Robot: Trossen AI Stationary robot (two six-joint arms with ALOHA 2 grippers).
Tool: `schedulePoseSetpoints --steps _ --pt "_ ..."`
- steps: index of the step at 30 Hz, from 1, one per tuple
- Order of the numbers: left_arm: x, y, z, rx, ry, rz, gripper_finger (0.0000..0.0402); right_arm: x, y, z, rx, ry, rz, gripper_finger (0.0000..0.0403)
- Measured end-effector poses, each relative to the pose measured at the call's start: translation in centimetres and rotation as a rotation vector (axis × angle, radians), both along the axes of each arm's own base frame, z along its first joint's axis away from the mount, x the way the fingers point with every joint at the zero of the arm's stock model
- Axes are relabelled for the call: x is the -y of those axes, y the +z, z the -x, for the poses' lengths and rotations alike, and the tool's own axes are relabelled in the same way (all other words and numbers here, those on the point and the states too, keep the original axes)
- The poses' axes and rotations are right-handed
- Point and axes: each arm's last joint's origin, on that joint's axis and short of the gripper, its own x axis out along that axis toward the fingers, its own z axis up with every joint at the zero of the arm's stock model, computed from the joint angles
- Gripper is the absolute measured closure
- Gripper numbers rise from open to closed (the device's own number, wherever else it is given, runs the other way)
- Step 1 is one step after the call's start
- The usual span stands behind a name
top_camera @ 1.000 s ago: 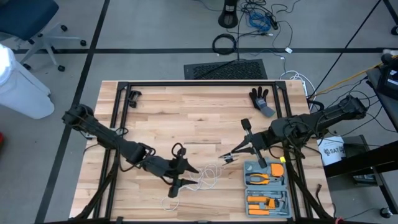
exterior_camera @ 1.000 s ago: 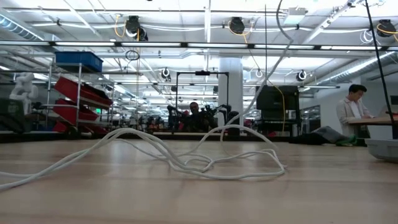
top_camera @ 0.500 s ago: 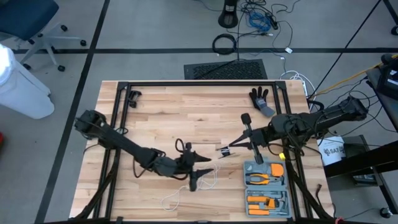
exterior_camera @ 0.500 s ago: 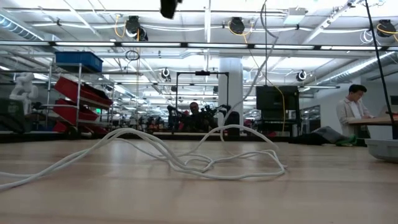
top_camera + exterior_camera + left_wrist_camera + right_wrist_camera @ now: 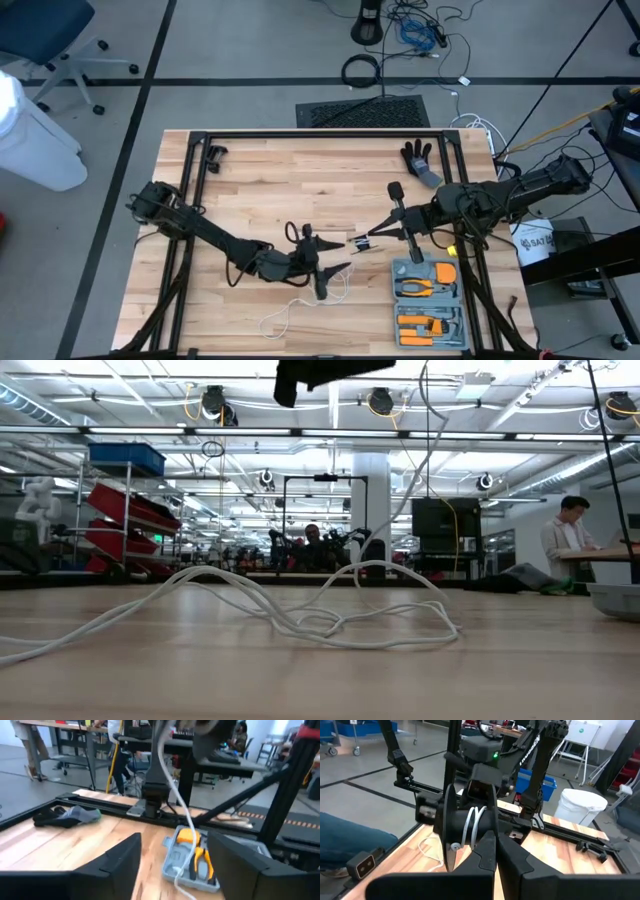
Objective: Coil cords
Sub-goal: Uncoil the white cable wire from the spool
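Cord (image 5: 300, 305) lies loose near the worktop's front edge, one strand rising to the reel (image 5: 454, 827). I'm pinching that reel in my right gripper (image 5: 372, 237), fingers together on it, so it can take turns. My left gripper (image 5: 322, 272) hangs jaws apart over the slack, holding nothing. The high and right wrist views show white turns already wound.

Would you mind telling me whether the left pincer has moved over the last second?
Yes. In the high view the left pincer has shifted toward the grey tool case, away from the table's left edge, above the loose white cord.
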Motion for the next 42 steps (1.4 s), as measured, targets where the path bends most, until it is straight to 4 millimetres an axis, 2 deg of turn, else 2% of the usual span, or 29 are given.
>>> schedulePoseSetpoints --steps 4,7,12,16,21,25,36,42 --pt "0.2 -0.9 -0.3 -0.014 -0.028 0.002 0.0116 0.0 0.0 0.0 -0.004 -0.019 -0.018 0.0403" --pt "0.0 -1.4 -0.6 -0.019 -0.021 -0.012 0.0095 0.1 0.0 0.0 -0.006 -0.034 -0.027 0.0403" --pt "-0.3 -1.6 -1.2 0.035 -0.024 -0.047 0.0092 0.1 0.0 0.0 -0.011 -0.030 -0.041 0.0403" --pt "-0.5 -2.4 -1.6 0.024 -0.070 -0.048 0.0106 0.0 0.0 0.0 -0.014 -0.028 -0.041 0.0403" --pt "-0.3 -3.2 -1.7 0.001 -0.082 -0.057 0.0142 -0.1 -0.3 -0.4 -0.025 -0.029 -0.038 0.0403" --pt "-0.6 -3.2 -1.8 -0.002 -0.063 -0.059 0.0191 -0.2 -0.6 -0.9 -0.028 -0.032 -0.053 0.0403" --pt "-1.2 -3.3 -1.6 -0.058 0.078 -0.118 0.0385 -0.2 -0.7 -1.6 -0.023 -0.097 -0.111 0.0403" --pt "-1.0 -1.5 -0.7 -0.077 0.083 -0.130 0.0391 -0.3 -1.2 -1.8 -0.073 -0.111 -0.179 0.0403"
